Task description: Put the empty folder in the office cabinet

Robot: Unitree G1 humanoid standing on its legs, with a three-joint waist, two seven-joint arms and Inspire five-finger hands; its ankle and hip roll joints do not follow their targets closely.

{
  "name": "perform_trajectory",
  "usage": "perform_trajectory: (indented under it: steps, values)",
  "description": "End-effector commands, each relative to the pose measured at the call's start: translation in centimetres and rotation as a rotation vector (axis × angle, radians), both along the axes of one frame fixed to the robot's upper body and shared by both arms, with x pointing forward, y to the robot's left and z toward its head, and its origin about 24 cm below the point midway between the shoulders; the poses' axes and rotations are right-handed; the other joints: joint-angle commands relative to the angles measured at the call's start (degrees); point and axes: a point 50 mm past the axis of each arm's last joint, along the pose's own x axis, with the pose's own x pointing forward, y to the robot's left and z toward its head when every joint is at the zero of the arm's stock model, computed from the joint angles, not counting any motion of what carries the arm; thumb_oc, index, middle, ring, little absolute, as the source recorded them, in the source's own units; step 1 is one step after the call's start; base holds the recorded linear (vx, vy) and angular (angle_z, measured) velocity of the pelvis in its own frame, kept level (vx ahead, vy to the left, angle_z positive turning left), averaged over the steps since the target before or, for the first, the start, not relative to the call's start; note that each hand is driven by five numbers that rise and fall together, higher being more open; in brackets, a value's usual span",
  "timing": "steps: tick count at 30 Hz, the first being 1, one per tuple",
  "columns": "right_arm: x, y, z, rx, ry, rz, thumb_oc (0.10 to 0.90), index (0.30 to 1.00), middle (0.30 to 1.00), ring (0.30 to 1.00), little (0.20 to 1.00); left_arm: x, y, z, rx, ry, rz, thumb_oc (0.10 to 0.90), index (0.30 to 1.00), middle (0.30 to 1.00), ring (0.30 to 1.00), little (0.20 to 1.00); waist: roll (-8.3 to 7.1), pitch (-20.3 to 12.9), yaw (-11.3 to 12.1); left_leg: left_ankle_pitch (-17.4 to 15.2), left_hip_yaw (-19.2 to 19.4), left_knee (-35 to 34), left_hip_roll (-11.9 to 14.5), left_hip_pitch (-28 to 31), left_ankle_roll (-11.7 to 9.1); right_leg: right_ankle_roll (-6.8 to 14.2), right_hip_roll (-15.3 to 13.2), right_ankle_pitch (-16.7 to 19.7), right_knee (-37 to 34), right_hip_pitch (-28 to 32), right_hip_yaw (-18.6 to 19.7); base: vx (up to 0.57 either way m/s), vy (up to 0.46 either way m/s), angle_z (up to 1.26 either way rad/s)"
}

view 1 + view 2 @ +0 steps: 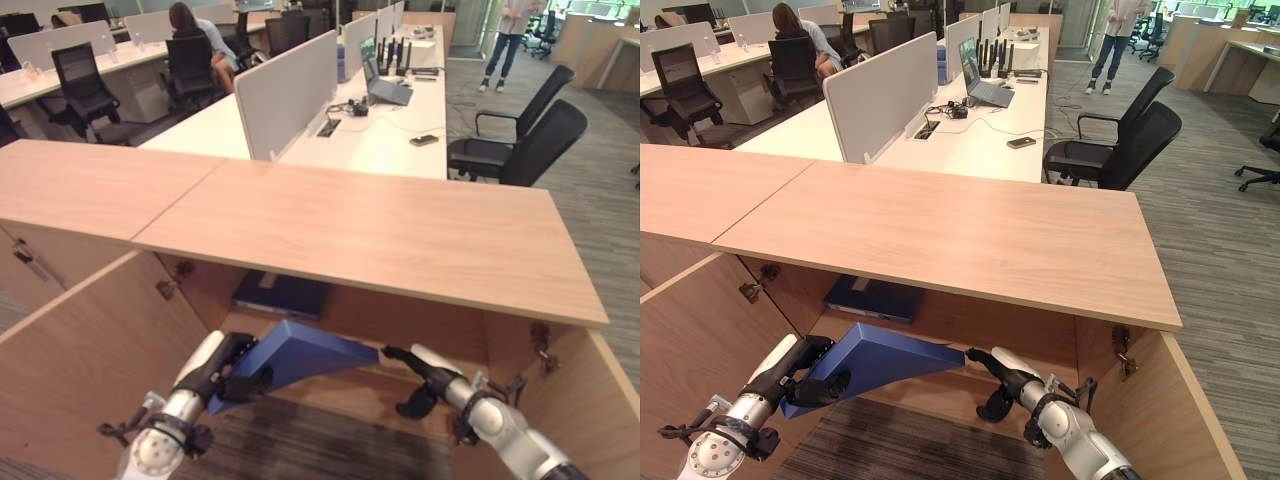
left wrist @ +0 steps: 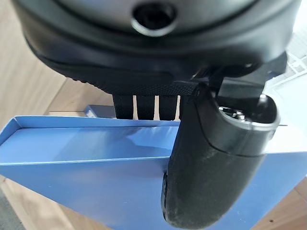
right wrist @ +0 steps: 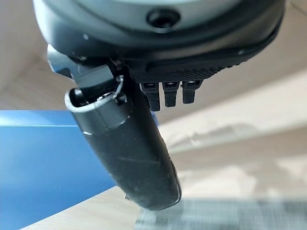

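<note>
The left hand (image 1: 232, 372) is pinching the blue folder (image 1: 295, 356), thumb over its face and fingers behind. The folder, a smooth, stiff box-like file, is lying with its long axis across the open wooden cabinet (image 1: 420, 325), just above the shelf. The right hand (image 1: 412, 368), fingers extended, is hovering at the folder's right tip.

My left hand (image 1: 228, 368) pinches a blue folder (image 1: 300, 358), thumb over its near face, fingers behind. My right hand (image 1: 412, 366) reaches forward, fingers straight, their tips at the folder's far corner.
</note>
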Motion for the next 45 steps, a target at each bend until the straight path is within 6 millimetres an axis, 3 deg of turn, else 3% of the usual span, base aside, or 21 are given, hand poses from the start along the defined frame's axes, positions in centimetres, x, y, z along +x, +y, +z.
perform_trajectory:
  steps: [1,9,15,19,31,39,45]
  values:
    - [3.6,2.3,6.2,0.033,-0.335,0.118,0.800,0.900,0.900,0.900,0.900,3.4,-1.5,6.9,0.027,-0.345,-0.164,0.400,0.300,0.300,0.300,0.300,-1.53,-2.02,0.14,-7.52,-1.61,-0.06,-1.50,2.14,1.09,1.39,-0.64,-2.59,0.42,-0.75,-1.57,0.03,-0.003,0.01]
    - [3.2,1.1,7.8,0.008,-0.412,0.097,0.800,0.900,0.900,0.900,0.900,2.6,0.0,6.8,0.106,-0.330,-0.118,0.400,0.300,0.300,0.300,0.300,-1.52,-2.00,0.08,-7.60,-1.37,-0.06,-1.48,2.18,1.08,1.36,-0.56,-2.54,0.42,-0.78,-1.40,0.00,-0.001,0.00]
    - [2.8,1.3,7.8,0.107,-0.374,0.080,0.800,0.900,0.900,0.900,0.900,2.6,0.2,6.6,0.110,-0.330,-0.104,0.400,0.300,0.300,0.300,0.300,-1.40,-2.10,0.08,-8.14,-1.44,-0.06,-1.26,2.51,1.02,1.41,-0.42,-3.06,0.42,-0.50,-1.29,0.01,0.000,0.00]
    - [2.5,3.0,6.2,0.258,-0.252,0.077,0.800,0.900,0.900,0.900,0.900,3.4,-1.1,7.2,0.070,-0.381,-0.149,0.400,0.300,0.300,0.300,0.300,-1.62,-2.15,0.10,-8.10,-1.34,-0.06,-1.25,2.58,0.85,1.39,-0.43,-3.07,0.42,-0.42,-1.26,0.00,0.000,0.00]
    - [2.6,5.2,5.6,0.380,-0.170,0.102,0.800,0.900,0.900,0.900,0.900,4.6,-3.2,8.3,-0.010,-0.445,-0.232,0.400,0.300,0.300,0.300,0.300,-1.71,-2.39,-0.29,-8.05,-1.18,-0.06,-1.32,2.60,0.82,1.43,-0.44,-2.90,0.42,-0.57,-1.09,-0.01,-0.001,0.00]
    - [3.0,5.6,6.3,0.396,-0.190,0.133,0.800,0.900,0.900,0.900,0.900,4.9,-6.7,10.2,-0.191,-0.393,-0.516,0.400,0.300,0.300,0.300,0.300,-1.41,-2.81,-1.17,-7.60,-0.73,-0.06,-1.36,2.69,0.68,1.55,-0.54,-2.29,0.42,-0.84,-0.79,0.01,0.000,0.00]
    - [3.5,6.0,6.8,0.377,-0.215,0.163,0.800,0.900,0.900,0.900,0.900,4.7,-7.9,11.0,-0.343,-0.287,-0.659,0.400,0.300,0.300,0.300,0.300,-1.03,-3.07,-1.52,-8.17,-0.71,-0.06,-1.25,3.09,0.65,1.79,-0.48,-2.64,0.42,-0.39,-0.61,0.02,0.002,-0.02]
